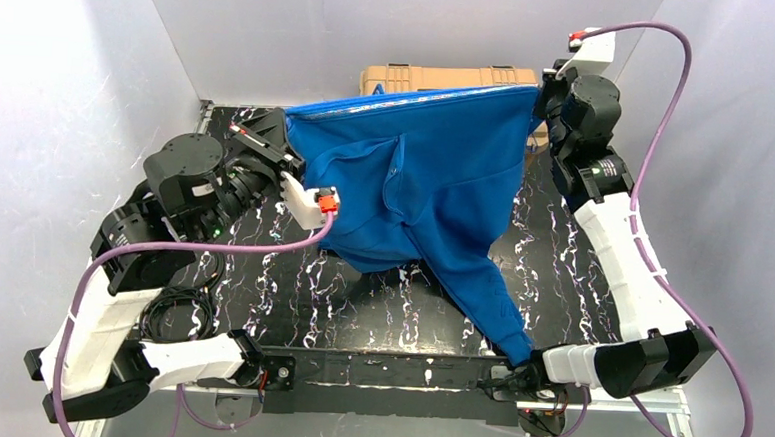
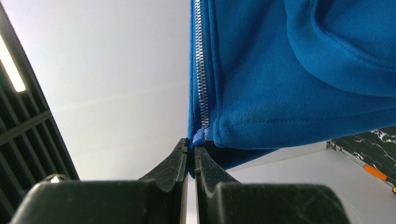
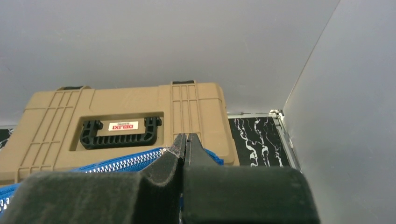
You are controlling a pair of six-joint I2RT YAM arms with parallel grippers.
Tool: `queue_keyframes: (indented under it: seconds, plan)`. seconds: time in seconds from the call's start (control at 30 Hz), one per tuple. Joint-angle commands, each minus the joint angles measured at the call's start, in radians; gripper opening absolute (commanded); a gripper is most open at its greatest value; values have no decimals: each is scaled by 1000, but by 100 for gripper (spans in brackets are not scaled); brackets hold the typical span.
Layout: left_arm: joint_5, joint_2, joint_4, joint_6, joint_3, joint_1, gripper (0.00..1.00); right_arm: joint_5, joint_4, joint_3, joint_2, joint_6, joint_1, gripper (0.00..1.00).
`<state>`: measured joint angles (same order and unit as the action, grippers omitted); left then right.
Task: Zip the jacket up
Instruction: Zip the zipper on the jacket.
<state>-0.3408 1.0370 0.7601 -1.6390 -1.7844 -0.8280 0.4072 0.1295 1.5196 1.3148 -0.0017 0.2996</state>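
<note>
The jacket (image 1: pixel 436 181) hangs in the air just in front of the tan case (image 3: pixel 116 126), stretched between the two hands. Its top edge runs as a taut, nearly straight line across the case's near side.

The left hand (image 2: pixel 191 149) is closed narrow on the jacket's corner, left of the case. It pinches the fabric right at the foot of the zipper (image 2: pixel 201 70), beside the hem edge. The right hand (image 3: pixel 186 142) is also pressed shut, at the case's right end. The blue zipper tape with its pale teeth runs into its fingertips there.

Below the taut edge the cloth sags in folds. One sleeve (image 1: pixel 499 314) trails away from the case to the desk's near edge.

The dark marbled desk (image 1: pixel 289 293) shows bare on the near side of the case, under and left of the hanging cloth. A narrow strip shows to the case's right, before the white side wall (image 3: pixel 341 116).
</note>
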Motion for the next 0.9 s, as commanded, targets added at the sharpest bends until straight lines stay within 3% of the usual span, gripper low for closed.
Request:
queue_keyframes:
  seconds: [0.0,0.2,0.33,0.43,0.47,0.53,0.63,0.7,0.87]
  plan:
    - [-266,-121,-15,-41,14,19,0,170,-93,-61,-15,-49,-77,1]
    - [-296,-182,40,7,101,19,0,115,-110,-209,-49,-40,-78,1]
    - [-271,-241,137,96,175,19,1,-159,-100,-293,-100,33,-77,1]
    - [-180,-290,308,267,286,20,30,-386,-120,-372,-144,193,-77,1]
    - [-124,-315,369,363,322,20,44,-469,-120,-401,-157,247,-77,1]
    - [-14,-368,477,576,429,21,94,-556,-120,-458,-190,346,-70,1]
    - [125,-445,584,791,574,20,98,-591,-120,-539,-258,410,-42,1]
    - [175,-442,509,868,588,21,98,-590,-105,-575,-298,417,-20,1]
    - [355,-138,323,1058,302,20,98,-636,-44,-562,-313,428,20,1]
